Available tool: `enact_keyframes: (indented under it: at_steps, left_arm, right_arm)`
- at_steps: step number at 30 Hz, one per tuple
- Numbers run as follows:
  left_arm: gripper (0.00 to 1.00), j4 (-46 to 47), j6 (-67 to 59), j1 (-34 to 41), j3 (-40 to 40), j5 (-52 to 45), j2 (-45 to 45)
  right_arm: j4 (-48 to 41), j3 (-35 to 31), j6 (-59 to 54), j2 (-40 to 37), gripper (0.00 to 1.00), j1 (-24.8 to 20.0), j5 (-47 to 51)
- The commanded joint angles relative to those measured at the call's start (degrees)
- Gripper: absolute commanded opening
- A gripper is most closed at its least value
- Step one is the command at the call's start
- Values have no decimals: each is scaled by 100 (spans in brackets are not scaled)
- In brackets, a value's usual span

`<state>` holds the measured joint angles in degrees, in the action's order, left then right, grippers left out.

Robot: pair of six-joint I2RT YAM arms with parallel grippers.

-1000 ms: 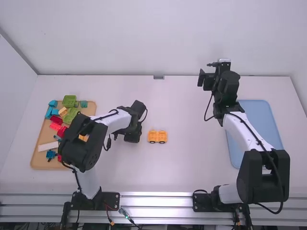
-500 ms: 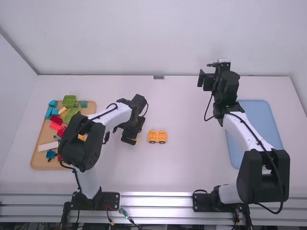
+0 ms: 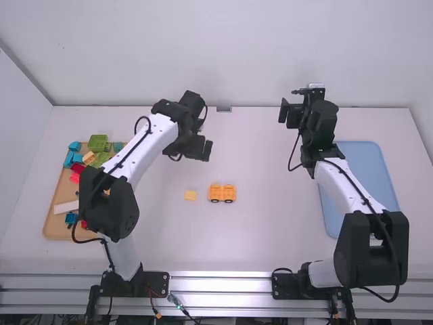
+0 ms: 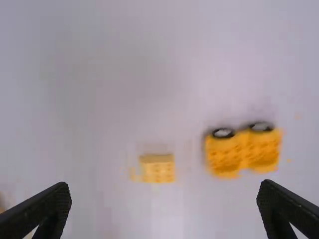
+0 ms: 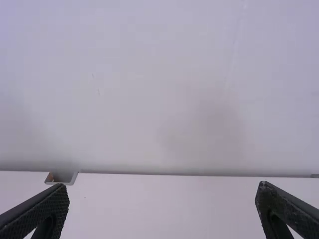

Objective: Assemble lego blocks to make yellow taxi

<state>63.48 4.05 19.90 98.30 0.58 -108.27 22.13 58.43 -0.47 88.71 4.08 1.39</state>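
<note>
- Counter point(image 3: 270, 237), white and bright, has two yellow pieces sitting out between the two arms!
- There's the wheeled yellow piece point(image 3: 222, 193), two joined sections side by side, studs up, dark wheels showing along its side.
- Just left of it, a small gap between them, lies the small yellow block point(image 3: 190, 196), and it's flat on the counter.
- Up goes the eye to the left hand point(image 3: 198, 147), hovering beyond both yellow pieces, fingers point(image 4: 42, 214) spread wide, so it's open!
- Over to the right hand point(image 3: 291, 105), held up by the counter's far edge, and that one's open too, its two fingers point(image 5: 37, 211) well apart.
- Look left, the tan tray point(image 3: 54, 230) is busy: green block point(image 3: 98, 142), blue block point(image 3: 74, 145), red block point(image 3: 79, 168), white block point(image 3: 67, 207), and more among them, with the left arm crossing over part of it.
- Out on the far right, the blue tray point(image 3: 365, 159) lies partly under the right arm.
</note>
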Motion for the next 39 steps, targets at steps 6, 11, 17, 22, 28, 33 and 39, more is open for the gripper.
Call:
enact_keyframes:
  at_steps: [6,11,17,22,28,33,39]
  left_arm:
    - [99,52,-5687,35,-133,1440,7]
    - [99,-308,-6946,35,-415,1329,7]
    - [99,-2,-8443,-160,-531,-61,7]
    - [99,702,-10841,-988,-612,-2924,7]
    - [99,87,-11634,-1958,-1593,-5501,4]
    - [99,-787,-11610,-2398,-2649,-6249,4]
    - [99,-1679,-11361,-2511,-3397,-6424,4]
  right_arm:
    - [13,192,22,57,99,9,-7]
    - [52,192,24,57,99,15,-4]
    - [39,192,26,57,99,9,-9]
    - [2,192,26,57,99,11,-9]
    - [-9,192,26,57,99,24,-7]
    - [9,192,22,57,99,83,-7]
    - [-4,192,24,57,99,146,-7]
